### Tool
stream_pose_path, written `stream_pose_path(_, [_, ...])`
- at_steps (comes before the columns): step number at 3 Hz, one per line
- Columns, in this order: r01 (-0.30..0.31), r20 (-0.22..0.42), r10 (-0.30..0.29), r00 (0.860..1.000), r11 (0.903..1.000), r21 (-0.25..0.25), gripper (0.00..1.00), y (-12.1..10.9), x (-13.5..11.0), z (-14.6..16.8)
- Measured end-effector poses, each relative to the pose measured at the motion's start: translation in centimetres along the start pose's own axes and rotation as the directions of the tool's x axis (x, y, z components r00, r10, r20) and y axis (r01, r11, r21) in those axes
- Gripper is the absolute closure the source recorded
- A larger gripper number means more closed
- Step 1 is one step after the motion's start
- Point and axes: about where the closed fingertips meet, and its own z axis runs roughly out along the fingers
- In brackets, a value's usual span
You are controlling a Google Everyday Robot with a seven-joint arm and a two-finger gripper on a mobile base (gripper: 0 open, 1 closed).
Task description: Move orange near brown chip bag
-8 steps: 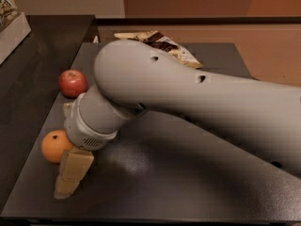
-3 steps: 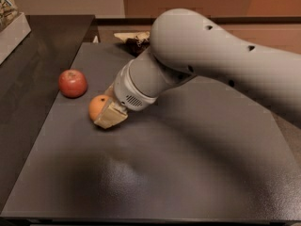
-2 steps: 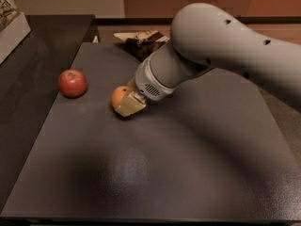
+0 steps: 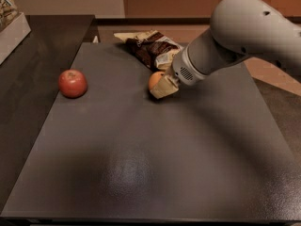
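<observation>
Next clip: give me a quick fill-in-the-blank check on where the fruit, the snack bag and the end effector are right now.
The cream-tipped end effector is ____ on the small round bright-orange fruit.
That fruit is far closer to the glossy dark-brown chip bag than to the round ____ apple.
The apple lies to the ____ of the end effector in the picture.
The chip bag lies at the ____ edge of the dark grey tabletop.
Missing words: shut; red; left; far.

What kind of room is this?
Probably a kitchen or snack area: a dark table holds an apple and brown chip bag, and the gripper grips an orange beside that bag.
</observation>
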Motion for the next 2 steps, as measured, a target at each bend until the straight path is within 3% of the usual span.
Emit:
stream_pose_path(1, [-0.068, -0.001, 0.068, 0.998, 0.9958, 0.062, 1.0, -3.5, 1.6, -1.5])
stream_pose_path(2, [-0.101, -0.014, 0.103, 0.995, 0.9898, 0.101, 0.84, -5.2, 2.8, -1.8])
